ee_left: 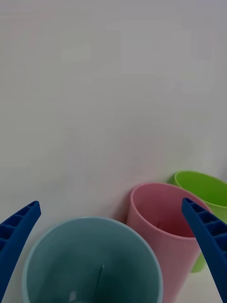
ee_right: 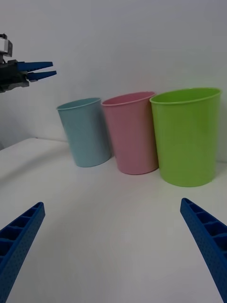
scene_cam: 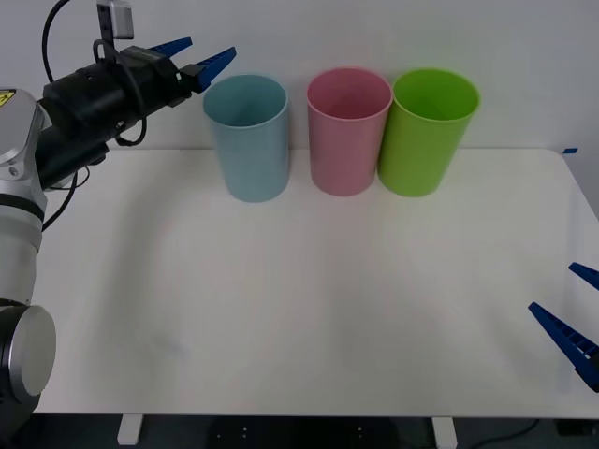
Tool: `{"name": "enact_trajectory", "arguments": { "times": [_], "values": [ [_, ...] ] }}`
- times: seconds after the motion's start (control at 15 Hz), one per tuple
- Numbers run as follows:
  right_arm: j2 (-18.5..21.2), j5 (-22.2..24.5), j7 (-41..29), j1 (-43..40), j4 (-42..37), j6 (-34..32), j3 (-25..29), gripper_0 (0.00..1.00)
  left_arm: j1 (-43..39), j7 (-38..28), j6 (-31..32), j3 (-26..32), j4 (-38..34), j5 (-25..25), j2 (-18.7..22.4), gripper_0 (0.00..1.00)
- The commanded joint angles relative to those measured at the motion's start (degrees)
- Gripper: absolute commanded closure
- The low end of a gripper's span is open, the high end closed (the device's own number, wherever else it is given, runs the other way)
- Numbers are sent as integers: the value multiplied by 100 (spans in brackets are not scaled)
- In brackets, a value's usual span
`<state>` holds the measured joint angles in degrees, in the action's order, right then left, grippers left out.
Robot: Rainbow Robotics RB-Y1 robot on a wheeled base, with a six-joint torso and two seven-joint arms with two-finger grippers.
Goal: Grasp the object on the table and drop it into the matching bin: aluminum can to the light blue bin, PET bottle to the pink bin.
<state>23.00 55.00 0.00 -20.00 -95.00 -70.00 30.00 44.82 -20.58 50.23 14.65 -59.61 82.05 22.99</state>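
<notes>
The right pincer (scene_cam: 573, 318) hovers well above the near right edge of the white worktop (scene_cam: 309, 299), its blue ribbed fingers spread wide and holding nothing. The middle of the worktop between it and the bins is bare.

Along the far edge stand three tall cup-shaped bins in a row. The light blue bin (scene_cam: 247, 137) is on the robot's left, the pink bin (scene_cam: 347, 130) is in the middle, and a lime green bin (scene_cam: 427, 131) touches the pink one on the right.

The left pincer (scene_cam: 194, 55) hovers in the air just beside and above the rim of the light blue bin, fingers wide apart and empty. Its wrist view looks down into the light blue bin (ee_left: 92, 260), where a small pale shape lies at the bottom; it is too faint to say whether this is the can. Judged from this, the drop appears done.

An aluminum can would be light, stiff but easily dented, and smooth, so best held gently around its middle.
</notes>
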Motion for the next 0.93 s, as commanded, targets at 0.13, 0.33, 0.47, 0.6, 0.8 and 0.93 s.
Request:
{"name": "enact_trajectory", "arguments": {
  "times": [0.13, 0.33, 0.47, 0.6, 0.8, 0.93],
  "values": [
    [0, 0, 0, 0, 0, 0, 0, 0, -1081, 81, 171, -76, -973, -892, 426, 0],
    [0, 0, 0, 0, 0, 0, 0, 0, -1977, 230, 232, 38, -1720, -1455, 769, 0],
    [0, 0, 0, 0, 0, 0, 0, 0, -2505, 494, 523, 346, -2019, -1657, 918, 0],
    [0, 0, 0, 0, 0, 0, 0, 0, -2962, 801, 1024, 750, -2160, -1683, 971, 0],
    [0, 0, 0, 0, 0, 0, 0, 0, -3577, 898, 1665, 1242, -2344, -1675, 1138, 0],
    [0, 0, 0, 0, 0, 0, 0, 0, -3876, 960, 1973, 1462, -2371, -1683, 1305, 0]
  ]
}}
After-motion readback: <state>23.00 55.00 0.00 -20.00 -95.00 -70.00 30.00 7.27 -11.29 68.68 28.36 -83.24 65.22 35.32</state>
